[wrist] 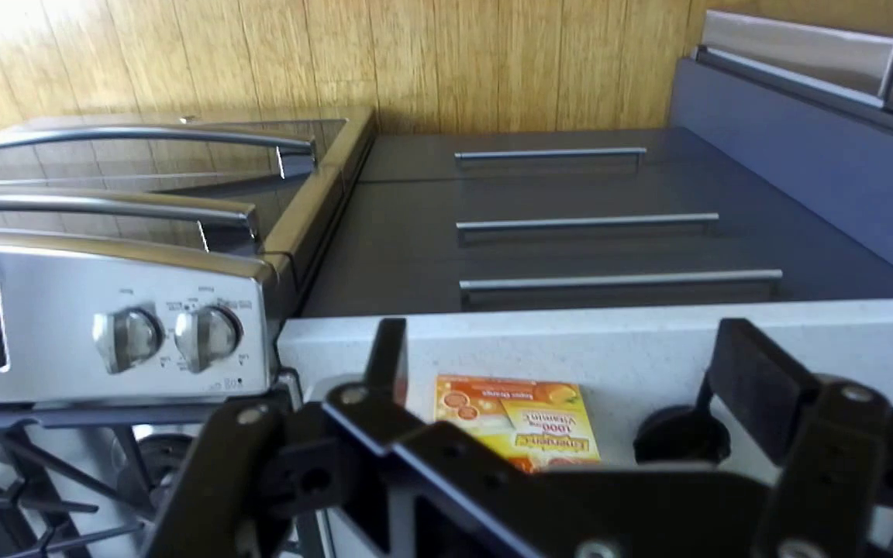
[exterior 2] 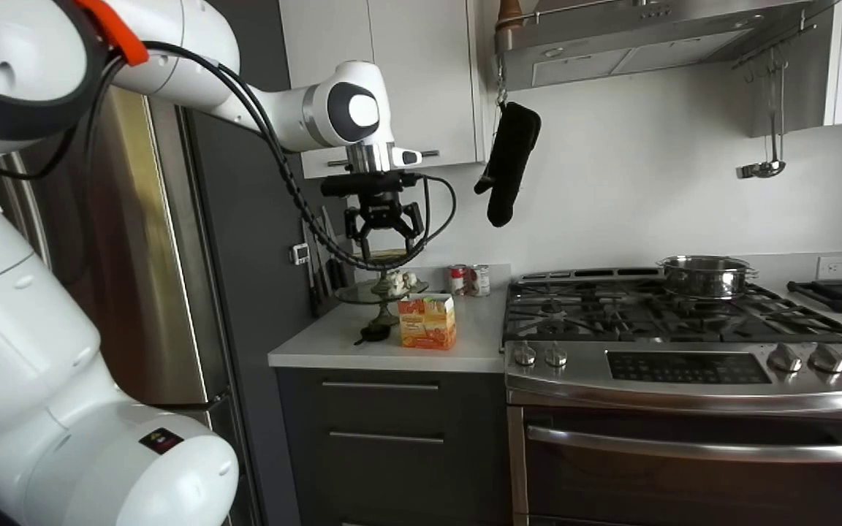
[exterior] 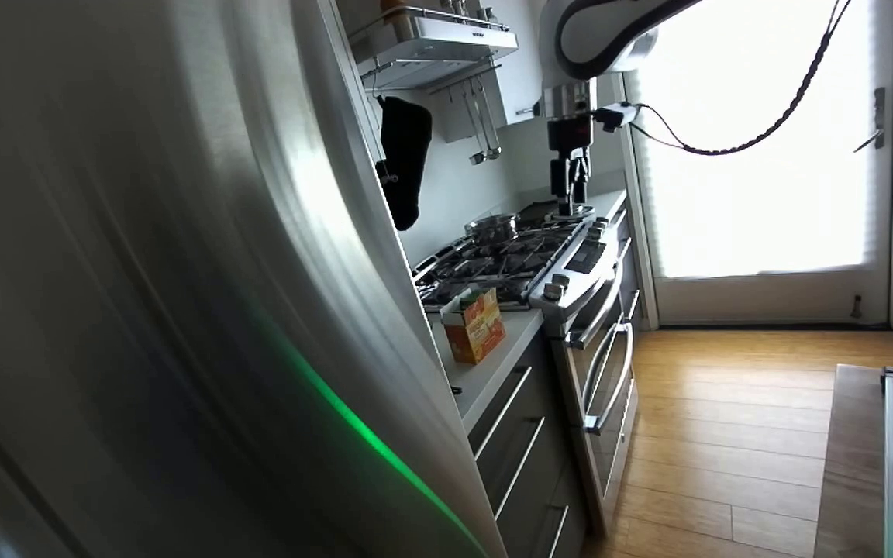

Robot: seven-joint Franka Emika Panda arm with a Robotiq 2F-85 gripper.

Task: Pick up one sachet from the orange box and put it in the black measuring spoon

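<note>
The orange box point(exterior: 474, 332) stands open-topped on the counter beside the stove. It also shows in an exterior view point(exterior 2: 427, 324) and in the wrist view point(wrist: 520, 418), where the gripper body covers its lower part. No single sachet can be made out. The black measuring spoon point(exterior 2: 375, 333) lies on the counter beside the box. In the wrist view the spoon point(wrist: 681, 434) is partly hidden by the gripper. My gripper point(exterior 2: 389, 252) is open and empty, above the counter and higher than the box. It also shows in an exterior view point(exterior: 573, 208) and the wrist view point(wrist: 567, 349).
A glass stand point(exterior 2: 383, 292) with pale items stands right behind the spoon and box. Two cans point(exterior 2: 468, 280) are at the wall. The stove point(exterior 2: 684, 310) with a steel pot point(exterior 2: 706, 277) adjoins the counter point(exterior 2: 333, 349). A tall fridge point(exterior: 183, 271) flanks it; a black mitt point(exterior 2: 512, 164) hangs above.
</note>
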